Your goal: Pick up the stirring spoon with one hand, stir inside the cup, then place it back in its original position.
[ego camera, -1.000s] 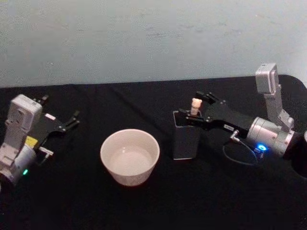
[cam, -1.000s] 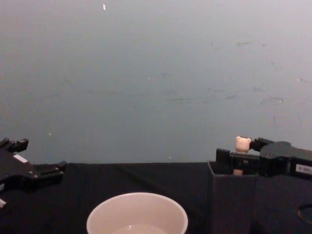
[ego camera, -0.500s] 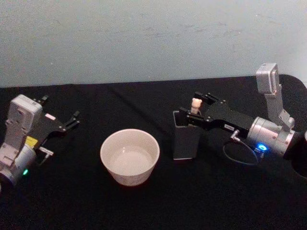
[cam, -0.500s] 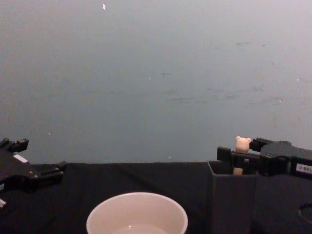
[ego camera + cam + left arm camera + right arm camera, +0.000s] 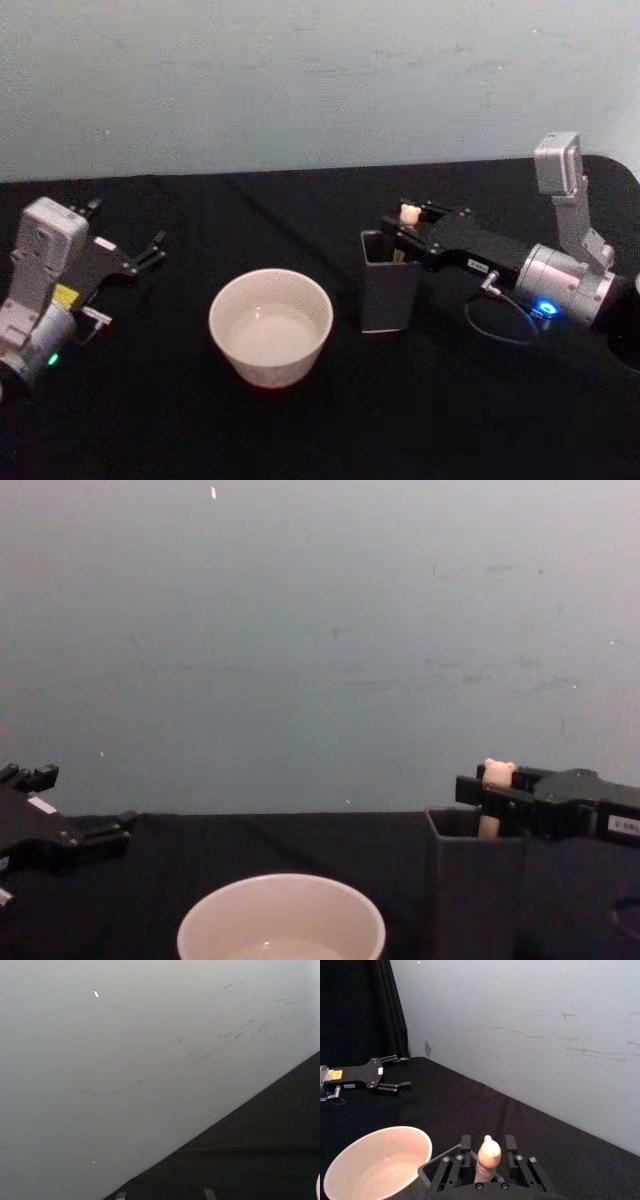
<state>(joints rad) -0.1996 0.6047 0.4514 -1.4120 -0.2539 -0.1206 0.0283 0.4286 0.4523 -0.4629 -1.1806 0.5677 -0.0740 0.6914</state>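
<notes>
Head view: a black table (image 5: pixel 300 430) stands against a pale blue-grey wall (image 5: pixel 300 80). Near the middle sits the cup (image 5: pixel 270 325), wide, round and cream-beige. Just to its right, not touching it, stands the dark grey square holder (image 5: pixel 388 290), taller and narrower than the cup.

The stirring spoon (image 5: pixel 409 211) stands in the holder, with only its cream handle and bear-head top showing above the rim; its bowl is hidden inside.

The right gripper (image 5: pixel 404 222) reaches in from the right at rim height, one finger on each side of the bear-head handle. In the right wrist view the fingers are a little apart, with a thin gap between each one and the handle.

The left gripper (image 5: pixel 150 250) rests low over the table at the far left, well apart from the cup, its fingers spread wide and holding nothing.
</notes>
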